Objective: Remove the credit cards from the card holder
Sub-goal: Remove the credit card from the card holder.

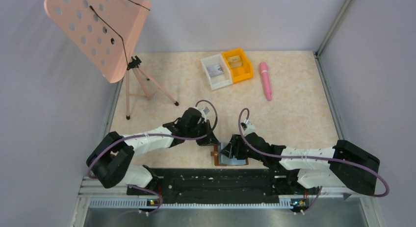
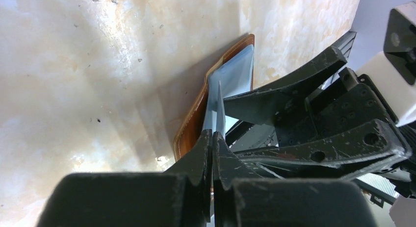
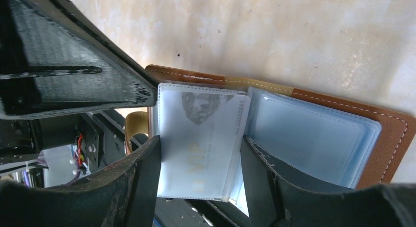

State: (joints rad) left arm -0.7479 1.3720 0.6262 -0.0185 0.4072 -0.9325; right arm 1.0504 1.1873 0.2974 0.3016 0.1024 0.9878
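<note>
The brown card holder [image 1: 230, 161] lies open at the table's front edge, between both arms. In the right wrist view its pale blue pockets [image 3: 314, 138] face up, and a clear leaf stands raised with a whitish credit card [image 3: 201, 134] marked VIP inside. My right gripper [image 3: 201, 141] straddles that leaf, a finger against each side edge. My left gripper [image 2: 212, 135] is shut on the thin pale top edge of the card and leaf, seen edge-on beside the brown cover [image 2: 194, 121]. From above, the left gripper [image 1: 210, 140] and right gripper [image 1: 234, 147] nearly touch.
A white bin [image 1: 216, 71] and an orange bin [image 1: 237, 65] stand at the back, with a pink pen [image 1: 265, 80] to their right. A pink music stand [image 1: 98, 28] on a tripod rises at the back left. The black base rail [image 1: 216, 180] runs just in front of the wallet.
</note>
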